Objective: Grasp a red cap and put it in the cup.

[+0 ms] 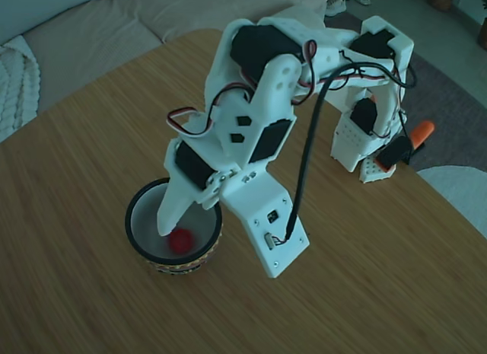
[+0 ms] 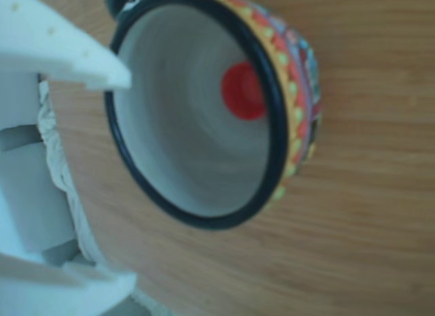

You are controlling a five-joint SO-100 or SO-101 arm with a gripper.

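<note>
The red cap [image 1: 180, 240], a small round bright-red plastic disc, lies on the pale floor of the wide ceramic mug with black rim and patterned band [image 1: 137, 240], lower left of the fixed view, so I judge the drop done. I have the white two-finger gripper [image 1: 169, 231] poised over the mouth, both fingertips higher than the rim. In the other view the white fingers [image 2: 81, 58] stand spread, pinching nothing; neither tip touches the cap.
</note>
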